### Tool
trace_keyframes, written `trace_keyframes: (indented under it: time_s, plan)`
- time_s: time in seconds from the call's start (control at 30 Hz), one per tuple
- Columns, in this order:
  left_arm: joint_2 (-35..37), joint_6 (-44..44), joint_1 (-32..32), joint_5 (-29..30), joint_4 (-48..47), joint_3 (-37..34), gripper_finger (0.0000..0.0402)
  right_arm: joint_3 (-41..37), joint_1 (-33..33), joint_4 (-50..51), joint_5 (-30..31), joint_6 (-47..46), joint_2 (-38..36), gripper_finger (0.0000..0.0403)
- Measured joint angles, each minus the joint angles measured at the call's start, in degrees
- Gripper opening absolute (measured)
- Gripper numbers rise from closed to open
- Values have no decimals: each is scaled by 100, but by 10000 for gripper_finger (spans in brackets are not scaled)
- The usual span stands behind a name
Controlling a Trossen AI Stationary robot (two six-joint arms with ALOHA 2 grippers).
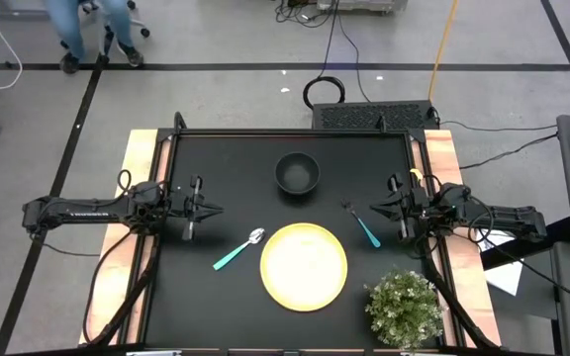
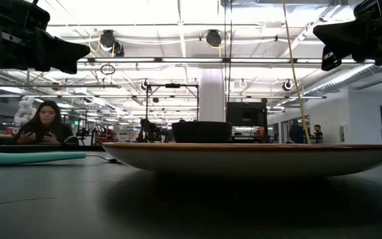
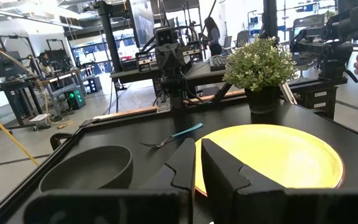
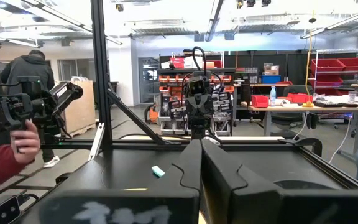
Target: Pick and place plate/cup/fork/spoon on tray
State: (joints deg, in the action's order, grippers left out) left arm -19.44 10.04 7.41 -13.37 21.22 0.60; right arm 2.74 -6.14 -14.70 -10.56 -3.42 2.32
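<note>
High view straight down; low view table-level, close to tray (image 2: 244, 158); wrist views face inward, seemingly sharing tabletop.

Bare tabletop (image 1: 226, 163) lies open left of the cup (image 1: 297, 173); a potted plant (image 1: 404, 307) crowds the tray (image 1: 304, 266) on its right.

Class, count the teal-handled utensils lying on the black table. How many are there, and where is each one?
2. The spoon lies just left of the yellow tray, its head pointing toward it. The fork lies off the tray's upper right, near the right gripper. None appears hidden.
</note>
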Motion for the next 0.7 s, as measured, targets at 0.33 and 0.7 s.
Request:
trace_keyframes:
  time_s: [0.33, 0.7]
  plan:
    - [0, 1, -1, 0, 3, 0, 33, 1, 0, -13, 0, -42, 0, 0]
    - [0, -349, 0, -4, 4, 1, 33, -2, 1, -46, 0, -35, 0, 0]
